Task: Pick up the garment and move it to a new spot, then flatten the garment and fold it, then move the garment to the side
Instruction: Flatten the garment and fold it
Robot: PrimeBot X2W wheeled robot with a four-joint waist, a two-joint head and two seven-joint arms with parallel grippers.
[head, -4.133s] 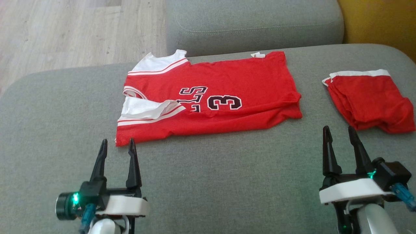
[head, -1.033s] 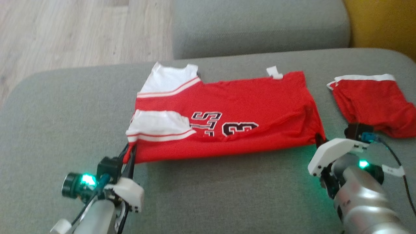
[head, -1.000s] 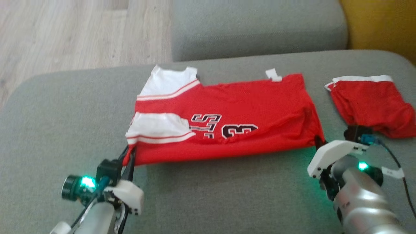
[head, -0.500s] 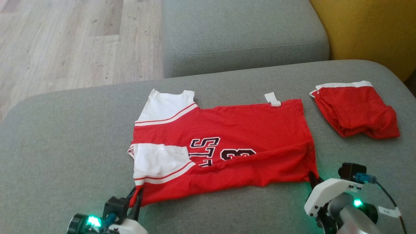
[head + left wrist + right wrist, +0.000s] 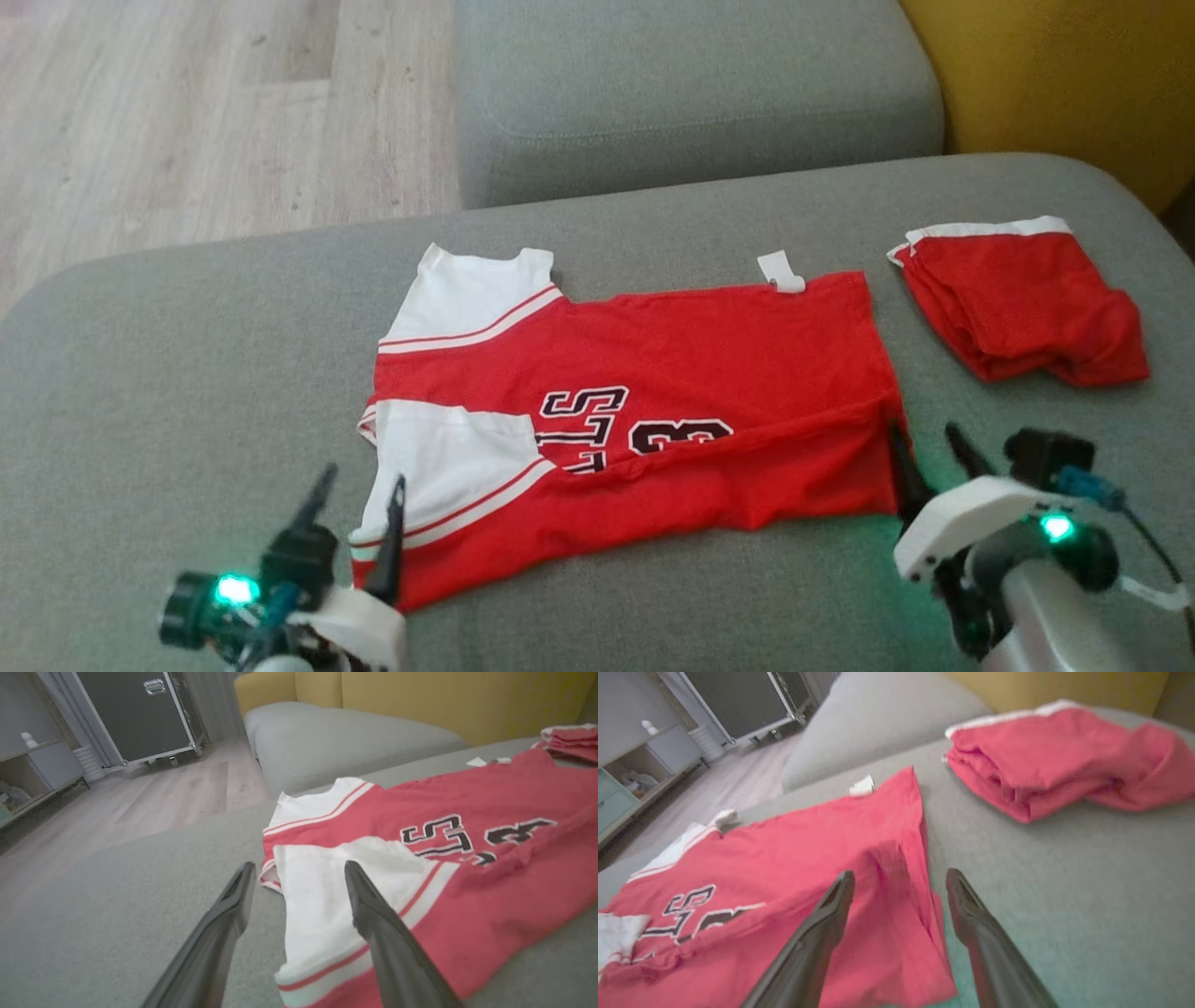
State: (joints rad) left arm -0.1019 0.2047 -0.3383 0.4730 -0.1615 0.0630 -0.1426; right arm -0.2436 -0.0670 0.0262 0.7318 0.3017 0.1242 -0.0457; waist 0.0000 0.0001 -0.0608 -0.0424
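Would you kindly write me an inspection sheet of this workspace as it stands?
Surface: grey sofa cushion, smooth, no stains seen.
Job's things: red and white jersey lies partly folded, its near side over part of the print, creased along its near edge, one white sleeve folded over the front.
Clutter: folded red shorts, right of the jersey and apart from it.
End effectors: left end effector open at the jersey's near left corner; right end effector open at its near right corner; neither holds anything.
Cables: blue-plugged cable at the right wrist, off the cloth.
Surroundings: wooden floor, second grey cushion, yellow backrest, black wheeled case.
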